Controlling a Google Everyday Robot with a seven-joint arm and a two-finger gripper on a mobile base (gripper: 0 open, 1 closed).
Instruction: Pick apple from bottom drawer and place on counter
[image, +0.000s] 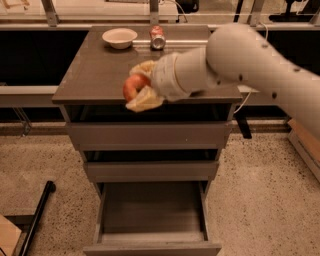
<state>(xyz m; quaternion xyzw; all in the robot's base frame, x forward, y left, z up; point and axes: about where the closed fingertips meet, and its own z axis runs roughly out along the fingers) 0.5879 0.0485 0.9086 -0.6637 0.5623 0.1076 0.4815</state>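
My gripper (137, 86) is shut on the red apple (133, 87), its pale fingers (143, 100) above and below the fruit. It holds the apple at the front edge of the glossy grey-brown counter (95, 70), just above its surface. The white arm reaches in from the right and hides the counter's right half. The bottom drawer (152, 244) stands pulled open below, its dark floor bare.
A white bowl (119, 37) and a red-and-silver soda can (157, 36) are at the back of the counter. The two upper drawers (150, 136) are closed. A black bar (35, 220) lies on the floor at lower left. A pale ledge with metal posts (50, 11) runs behind.
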